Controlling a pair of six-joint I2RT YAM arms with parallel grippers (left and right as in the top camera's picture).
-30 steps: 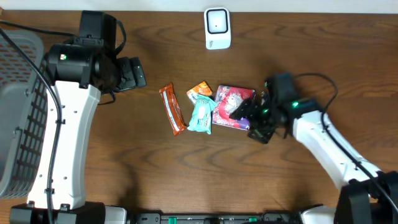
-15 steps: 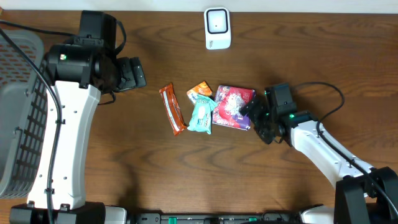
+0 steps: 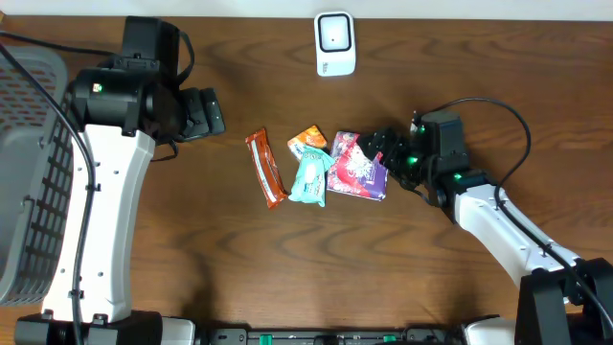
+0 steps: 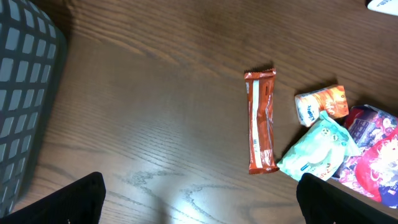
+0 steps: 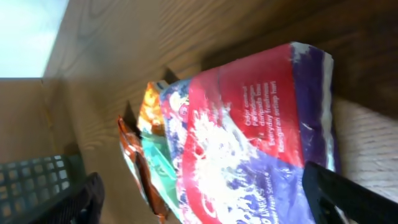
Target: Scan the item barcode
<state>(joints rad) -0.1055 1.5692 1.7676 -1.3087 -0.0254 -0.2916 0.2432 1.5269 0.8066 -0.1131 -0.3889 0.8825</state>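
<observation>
Robot test bench laid out like a shop checkout

Two white robot arms, the left arm (image 3: 101, 220) and the right arm (image 3: 503, 225), work over a dark wooden table (image 3: 287, 287). A small white scanner (image 3: 335, 43) stands at the table's far edge. A grey plastic shopping basket (image 3: 29, 192) sits at the left side. Wrapped goods lie in the middle: an orange-brown bar (image 3: 265, 169), a teal packet (image 3: 311, 177), a small orange packet (image 3: 307, 141) and a red-and-purple pack (image 3: 356, 165).

left arm (image 3: 101, 220): white shell, black joints | right arm (image 3: 503, 220): same, 2 green LEDs (image 3: 414, 160) | black cables (image 3: 476, 100)
</observation>
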